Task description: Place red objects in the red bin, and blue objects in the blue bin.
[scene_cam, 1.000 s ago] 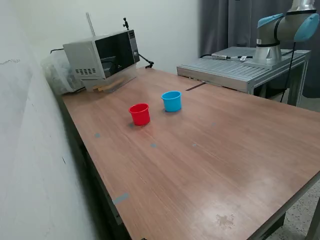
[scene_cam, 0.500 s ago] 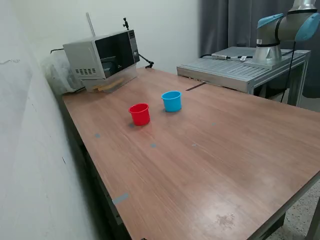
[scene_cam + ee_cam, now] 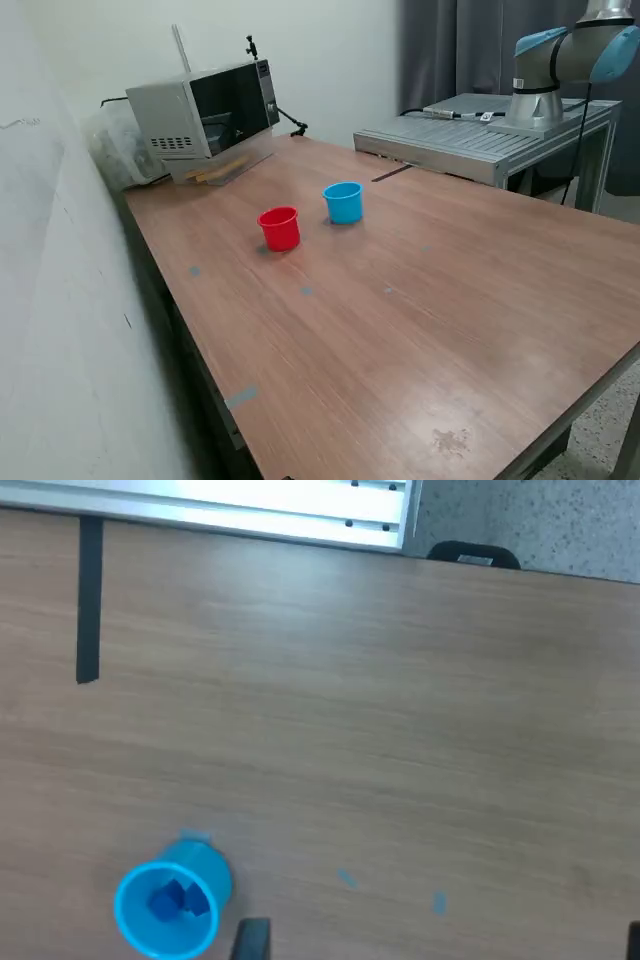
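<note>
**A:** What does the exterior view show?

**B:** A long wooden surface (image 3: 420, 300) with the red bin (image 3: 280, 228) and the blue bin (image 3: 343, 202) standing upright near each other, apart, the red one toward the exterior view's left. Behind them, at the far end, sits a microwave (image 3: 205, 105). At the exterior view's right, the robot arm (image 3: 560, 60) rises from a grey metal platform (image 3: 480, 135). No loose cubes show on the wood, only a few small bluish tape marks.

**A:** And the gripper there?

**B:** Out of frame in that view.

**A:** The wrist view?

**B:** It looks straight down on the surface. The blue bin (image 3: 172, 900) stands there with dark blue cubes (image 3: 180, 900) inside it; they look like two, touching. A strip of black tape (image 3: 88, 600) lies on the wood, well apart from the bin. The red bin is outside this view.

**A:** Gripper state?

**B:** Only dark finger tips (image 3: 252, 940) poke in at the picture's edge, both well apart from each other, nothing between them; the gripper stands spread.
</note>
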